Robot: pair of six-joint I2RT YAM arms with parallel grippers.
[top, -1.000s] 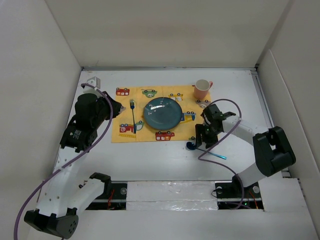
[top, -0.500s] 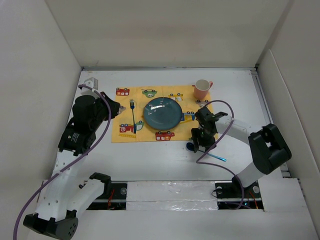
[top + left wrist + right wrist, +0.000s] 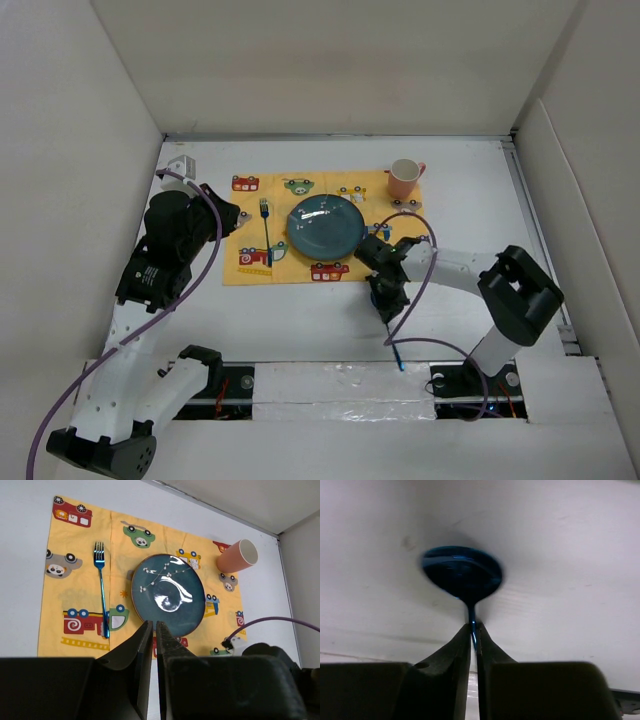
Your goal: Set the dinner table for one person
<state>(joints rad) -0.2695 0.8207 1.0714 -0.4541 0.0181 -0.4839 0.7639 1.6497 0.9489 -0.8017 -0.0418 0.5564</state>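
The dinner table [image 3: 300, 318] is a white tabletop with a yellow cartoon placemat [image 3: 249, 266] on it. On the mat lie a teal plate [image 3: 326, 225], a blue fork [image 3: 267, 236] to its left and a pink cup [image 3: 404, 177] at the far right corner. My right gripper [image 3: 384, 294] is shut on the neck of a blue spoon [image 3: 462, 573], just off the mat's near right corner. The spoon's handle [image 3: 394, 345] points toward the near edge. My left gripper [image 3: 236, 218] hangs shut and empty over the mat's left edge.
White panels wall the table on the left, back and right. A taped strip [image 3: 340, 385] runs along the near edge between the arm bases. A purple cable [image 3: 415, 290] loops off the right arm beside the spoon.
The right gripper slid left to the spoon's bowl end and closed on its neck. The spoon swung round, its handle now pointing toward the near edge. The left arm stayed still.
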